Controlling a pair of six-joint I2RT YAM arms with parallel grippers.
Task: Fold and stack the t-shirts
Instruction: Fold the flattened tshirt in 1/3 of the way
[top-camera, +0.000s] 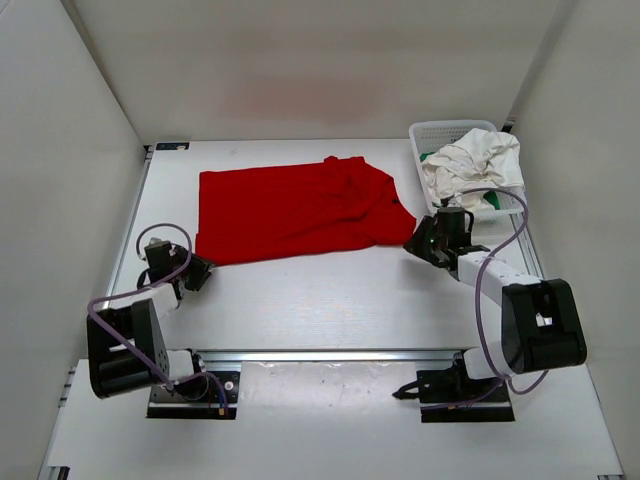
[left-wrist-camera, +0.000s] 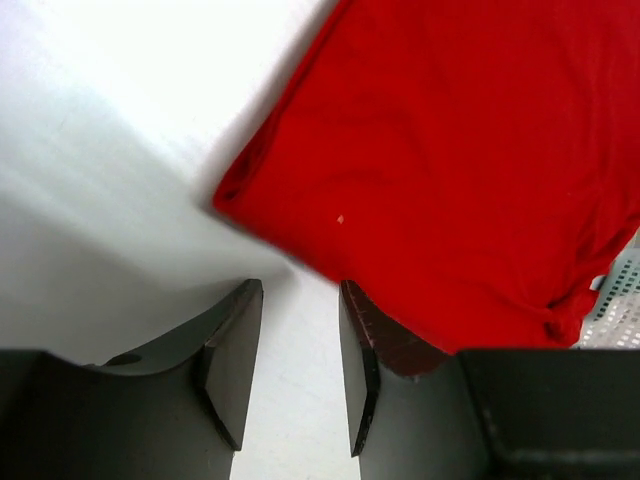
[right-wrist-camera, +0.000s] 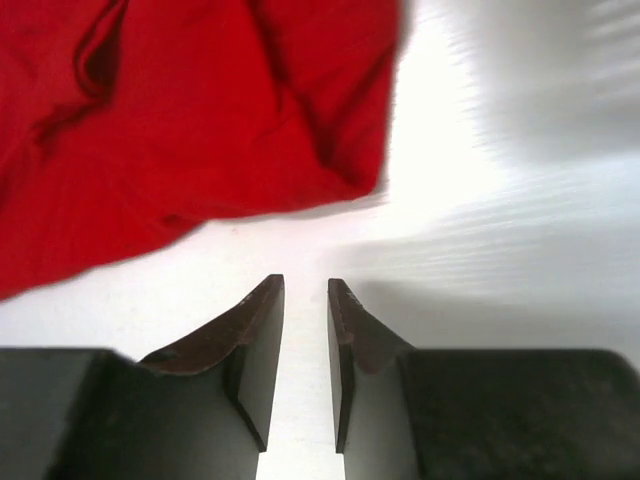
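Mostly flat red t-shirt (top-camera: 290, 210), far edge unobstructed.

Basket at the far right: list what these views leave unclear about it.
Top view: green t-shirt shows only as a sliver; the white t-shirt covers the rest.
Top view: basket floor hidden under that cloth.
Left wrist view: just its blurred mesh corner, cut by the right edge.

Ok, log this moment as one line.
red t-shirt: spread out | left gripper: open, empty, by near-left corner | right gripper: open, empty, by near-right corner | white t-shirt: in basket
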